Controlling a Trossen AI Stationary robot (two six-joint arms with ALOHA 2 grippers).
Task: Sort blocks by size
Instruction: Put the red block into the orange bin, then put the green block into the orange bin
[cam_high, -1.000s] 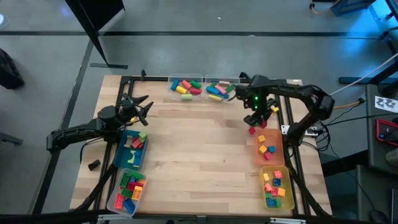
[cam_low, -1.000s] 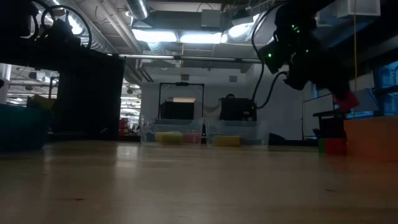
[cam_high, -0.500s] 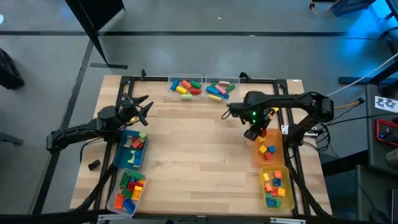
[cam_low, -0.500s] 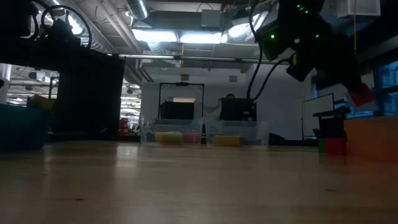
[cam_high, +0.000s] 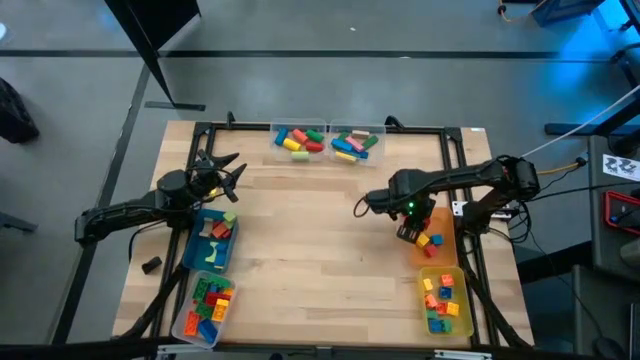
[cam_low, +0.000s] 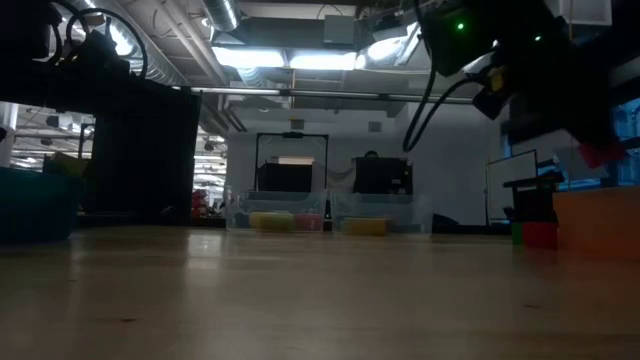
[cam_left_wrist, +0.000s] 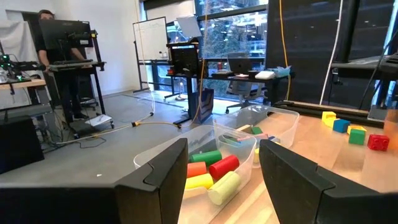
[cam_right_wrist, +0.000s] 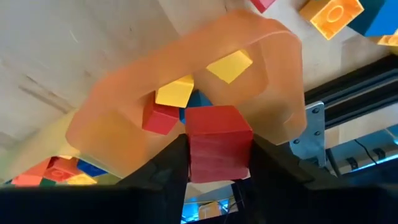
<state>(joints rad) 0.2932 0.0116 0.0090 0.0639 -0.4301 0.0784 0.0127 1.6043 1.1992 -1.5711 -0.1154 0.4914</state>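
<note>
My right gripper (cam_high: 409, 232) hangs over the far end of the orange bin (cam_high: 437, 243) at the table's right edge, shut on a small red block (cam_right_wrist: 217, 132). In the low view that block (cam_low: 603, 152) shows below the dark fingers, well above the table. The orange bin (cam_right_wrist: 186, 93) holds a few yellow, red and blue blocks. My left gripper (cam_high: 226, 171) waits open at the table's left side, just beyond the blue bin (cam_high: 211, 241), its fingers (cam_left_wrist: 163, 177) level with nothing between them. My right gripper pinches the red block by two opposite sides (cam_right_wrist: 194, 152) between its two fingers. The fingers come from above, slanting steeply down. The block is lifted clear, hanging over the orange bin's far end.
Two clear bins (cam_high: 300, 139) (cam_high: 353, 142) of long blocks stand at the far edge. A clear bin (cam_high: 204, 305) of blocks sits near left, a yellow bin (cam_high: 445, 302) near right. Loose blocks (cam_left_wrist: 357, 134) lie on the table at the far right. The middle boards (cam_high: 310, 230) are bare.
My right gripper has swung with the red block from the far right part of the table toward the near edge, rolling somewhat, and now hangs over the orange bin's far end. The block has stayed lifted between the fingers.
</note>
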